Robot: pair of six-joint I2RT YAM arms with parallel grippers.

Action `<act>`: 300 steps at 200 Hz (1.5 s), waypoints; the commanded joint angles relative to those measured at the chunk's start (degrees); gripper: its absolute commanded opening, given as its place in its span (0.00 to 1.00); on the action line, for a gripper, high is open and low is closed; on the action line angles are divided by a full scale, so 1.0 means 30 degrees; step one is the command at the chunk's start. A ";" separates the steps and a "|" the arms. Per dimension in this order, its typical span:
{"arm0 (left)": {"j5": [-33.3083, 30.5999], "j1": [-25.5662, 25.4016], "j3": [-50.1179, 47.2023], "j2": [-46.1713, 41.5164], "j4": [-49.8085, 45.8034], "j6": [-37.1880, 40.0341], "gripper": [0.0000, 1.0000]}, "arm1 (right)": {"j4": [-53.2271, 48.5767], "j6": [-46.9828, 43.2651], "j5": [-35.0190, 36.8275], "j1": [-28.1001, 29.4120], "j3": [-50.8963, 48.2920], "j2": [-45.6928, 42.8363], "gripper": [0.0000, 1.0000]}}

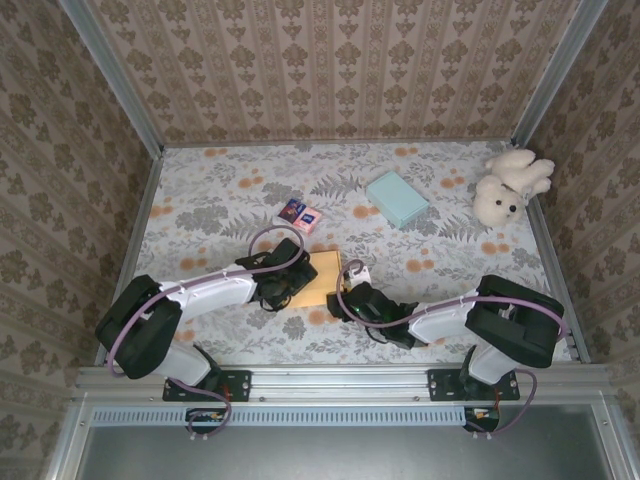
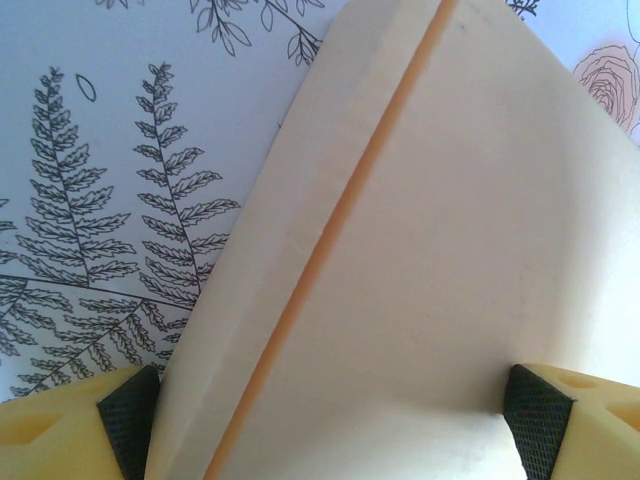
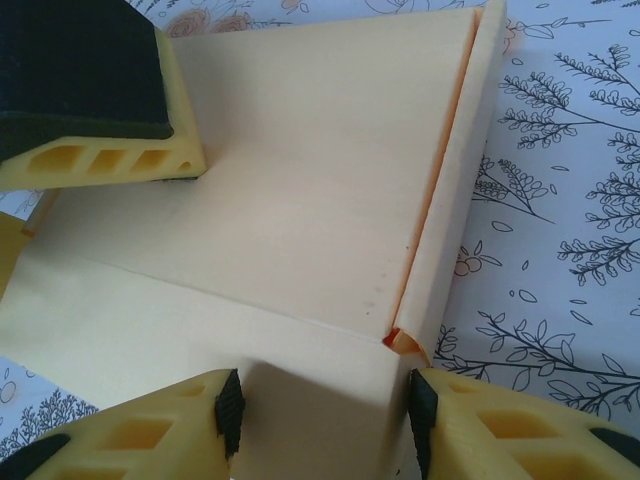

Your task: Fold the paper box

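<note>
Bracing the paper box [image 1: 322, 278] at the lower centre of the table [image 1: 220, 200], both arms are lying low, forearms angled inward. The right gripper [image 3: 325, 415] is pinching a folded wall, apparently to fix the crease. The left gripper [image 2: 335, 420] is straddling a raised panel, and its grip cannot be confirmed.

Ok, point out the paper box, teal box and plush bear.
paper box [image 1: 325, 272], top external view, its exposed flat panel.
teal box [image 1: 397, 198], top external view, middle of its top.
plush bear [image 1: 497, 206], top external view, its head.
</note>
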 commanded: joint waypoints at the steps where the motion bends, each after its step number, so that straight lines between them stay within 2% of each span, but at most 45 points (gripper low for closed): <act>1: 0.0261 0.0186 -0.1422 0.1217 -0.3457 0.0208 0.90 | -0.1680 -0.0034 0.0041 0.0166 -0.0817 0.0659 0.50; 74: 0.0421 0.0244 -0.1415 0.1199 -0.3428 0.0267 0.89 | -0.0478 -0.0499 0.0143 0.0239 -0.0882 0.2078 0.49; 121: 0.0518 0.0255 -0.1404 0.1385 -0.3357 0.0354 0.90 | -0.0024 -0.1888 0.1542 0.0342 -0.1108 0.2189 0.50; 221: 0.0723 0.0253 -0.1280 0.1612 -0.3313 0.0415 0.89 | 0.1754 -0.2319 0.1404 0.0342 -0.0875 0.3427 0.52; 300: 0.0901 0.0268 -0.1165 0.1696 -0.3222 0.0589 0.89 | 0.0454 -0.3064 0.2836 0.0342 0.0600 0.3753 0.55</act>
